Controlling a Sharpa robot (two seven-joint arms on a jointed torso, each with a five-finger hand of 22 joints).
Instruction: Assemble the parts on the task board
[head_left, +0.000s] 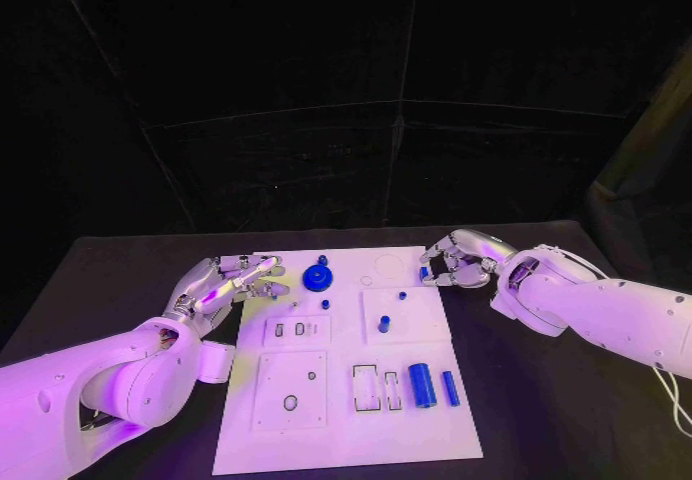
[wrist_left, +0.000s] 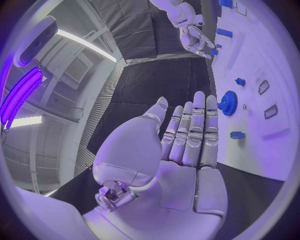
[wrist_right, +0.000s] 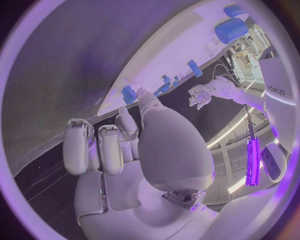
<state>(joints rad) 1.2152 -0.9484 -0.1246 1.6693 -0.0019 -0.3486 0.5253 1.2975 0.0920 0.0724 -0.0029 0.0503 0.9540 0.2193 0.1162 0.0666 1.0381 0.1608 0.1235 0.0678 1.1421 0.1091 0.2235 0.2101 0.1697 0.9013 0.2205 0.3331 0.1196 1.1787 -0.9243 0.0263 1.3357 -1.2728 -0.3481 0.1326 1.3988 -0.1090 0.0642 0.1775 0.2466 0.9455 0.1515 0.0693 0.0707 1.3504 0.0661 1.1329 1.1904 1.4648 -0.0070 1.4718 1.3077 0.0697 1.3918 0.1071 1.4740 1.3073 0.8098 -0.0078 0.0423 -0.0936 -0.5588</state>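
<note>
Stage: early assembly, judged from loose parts lying unseated on the task board (head_left: 346, 440).

Left robot hand (head_left: 231, 282): at the board's left edge, near the blue gear (head_left: 317, 277); fingers extended side by side in the left wrist view, holding nothing.

Right robot hand (head_left: 459, 260): at the board's far right corner, fingers curled in, not yet gripping the small blue piece (head_left: 424, 272) at its fingertips, as far as the head view tells.

Parts on board: gear at the far left; small blue peg (head_left: 384, 322) upright in the middle panel; large blue cylinder (head_left: 421, 384) and slimmer blue pin (head_left: 450, 388) lying side by side near the front right, just beside empty rectangular slots (head_left: 378, 387).

Next move, as judged: right robot hand grips the piece, carries it over a matching recess and lowers it squarely; left robot hand closes on the gear.

Surface: black, matte, board central.

Room: black curtains behind the surface.
</note>
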